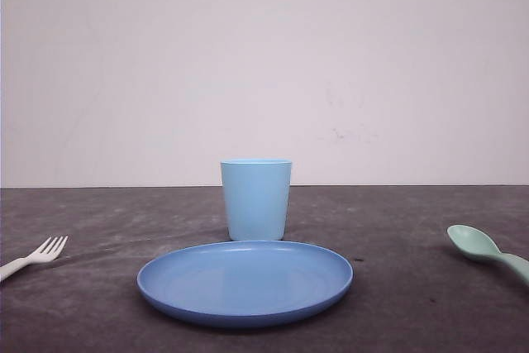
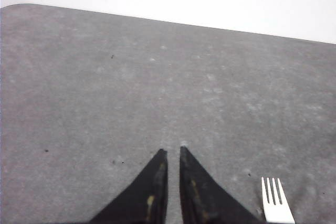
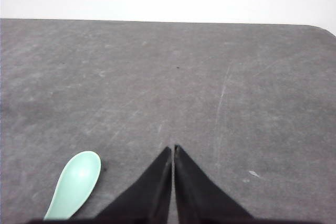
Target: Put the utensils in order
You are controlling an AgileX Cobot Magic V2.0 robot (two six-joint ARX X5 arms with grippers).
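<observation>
A small white fork [image 1: 37, 256] lies on the dark table at the far left, tines pointing toward the middle. A pale mint-green spoon [image 1: 483, 250] lies at the far right, bowl up. In the left wrist view my left gripper [image 2: 171, 151] hangs over bare table, its black fingers nearly together with nothing between them, and the fork's tines [image 2: 275, 201] lie beside it. In the right wrist view my right gripper [image 3: 172, 148] is shut and empty, with the spoon's bowl [image 3: 76, 182] lying beside it on the table.
A round blue plate [image 1: 245, 280] sits front and centre on the grey table [image 1: 397, 221]. A light blue cup [image 1: 255, 198] stands upright just behind it. A white wall rises behind the table's far edge.
</observation>
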